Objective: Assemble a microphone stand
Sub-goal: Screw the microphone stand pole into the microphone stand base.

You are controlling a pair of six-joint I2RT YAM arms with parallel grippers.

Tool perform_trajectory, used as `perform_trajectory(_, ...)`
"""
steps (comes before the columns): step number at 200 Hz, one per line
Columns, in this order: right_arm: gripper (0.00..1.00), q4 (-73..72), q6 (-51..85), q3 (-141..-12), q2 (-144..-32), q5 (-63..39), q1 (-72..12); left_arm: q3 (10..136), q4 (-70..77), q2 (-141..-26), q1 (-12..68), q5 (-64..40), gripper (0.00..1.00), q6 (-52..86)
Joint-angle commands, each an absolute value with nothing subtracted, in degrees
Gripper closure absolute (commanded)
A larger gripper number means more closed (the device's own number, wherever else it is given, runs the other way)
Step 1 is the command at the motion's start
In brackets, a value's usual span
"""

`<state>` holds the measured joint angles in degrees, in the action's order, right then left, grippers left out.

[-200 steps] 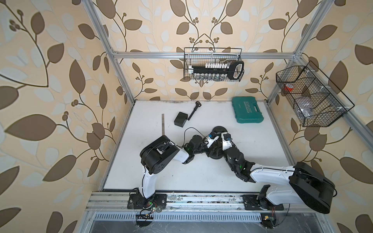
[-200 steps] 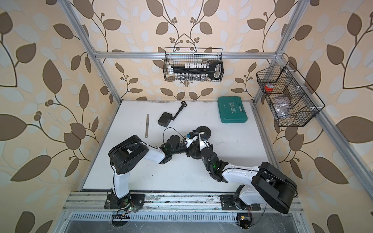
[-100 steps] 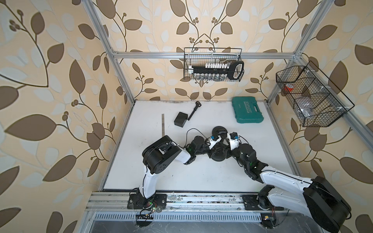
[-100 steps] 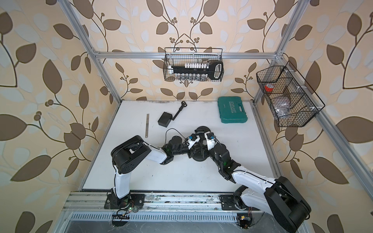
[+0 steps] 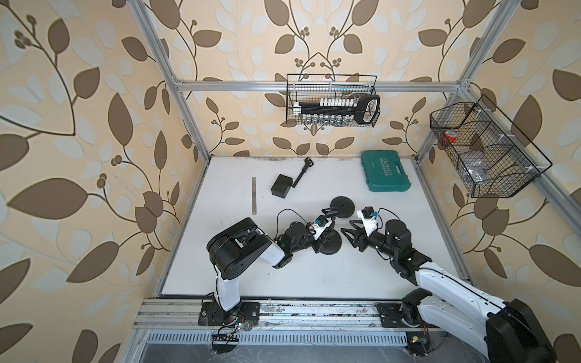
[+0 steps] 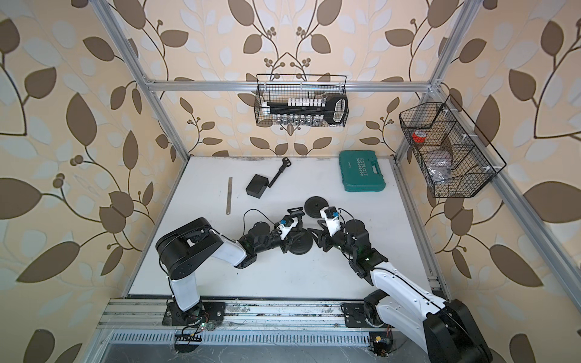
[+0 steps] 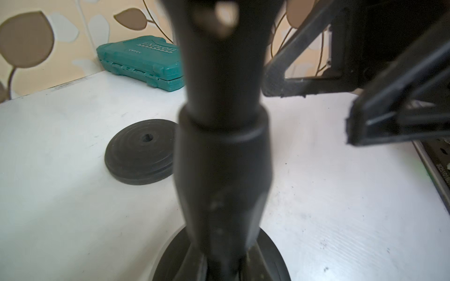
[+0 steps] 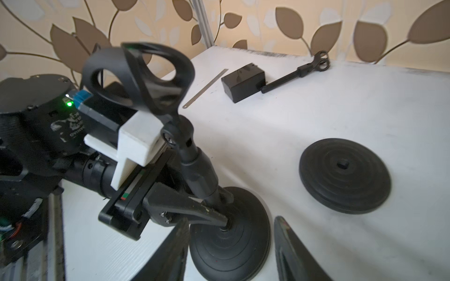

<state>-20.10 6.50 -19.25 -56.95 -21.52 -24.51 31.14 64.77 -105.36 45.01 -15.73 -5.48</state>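
Two tools: your left tool [image 8: 220, 215] is clamped together on the foot of the post, right above the base. Your right tool [image 5: 347, 228] stands apart, holding nothing, just beside that base.
Post [image 8: 199, 175]: it stands on the base with the clip [image 8: 141, 73] on top and looks slightly tilted. You cannot tell from here whether it is fully seated. Hold the left clamp firm so the joint sits square.
Base [image 8: 233, 245]: it lies flat on the counter [image 8: 353, 109]. If the joint is loose, bring your right tool onto the rim and turn in short bites rather than one long twist.
Spare disc [image 8: 344, 175]: it lies near the base but apart from it, so steer your right arm clear.
Rod [image 8: 294, 73], box [image 8: 243, 81], ruler [image 8: 207, 87]: all are well apart at the far side. Leave them for now.
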Motion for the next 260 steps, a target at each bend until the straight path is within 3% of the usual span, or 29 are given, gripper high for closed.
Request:
perform_trajectory(1,0.45,-17.8,2.5,-23.5,-60.4,-32.2,-24.3,27.6,59.7,-103.5,44.9,-12.1,1.00,-6.7)
perform_trajectory(65,0.38,-17.5,-8.8,-28.8,-66.4,-38.2,-24.4,25.8,57.8,-101.6,44.9,-13.6,1.00,-8.1)
perform_trajectory(152,0.54,-18.3,-16.1,-35.1,-75.6,-42.5,-25.3,25.1,59.0,-101.8,44.9,-13.8,1.00,-7.7)
perform_trajectory(203,0.54,-19.1,-17.0,-37.8,-80.2,-44.7,-25.3,25.1,59.2,-101.5,44.4,-12.7,1.00,-7.4)
perform_trajectory(235,0.63,-20.2,-17.0,-38.7,-82.8,-46.6,-25.3,24.9,58.5,-100.8,43.8,-12.5,1.00,-7.4)
perform_trajectory(260,0.80,-21.0,-16.7,-38.8,-83.6,-46.7,-25.4,25.2,57.6,-100.7,43.4,-12.2,1.00,-7.8)
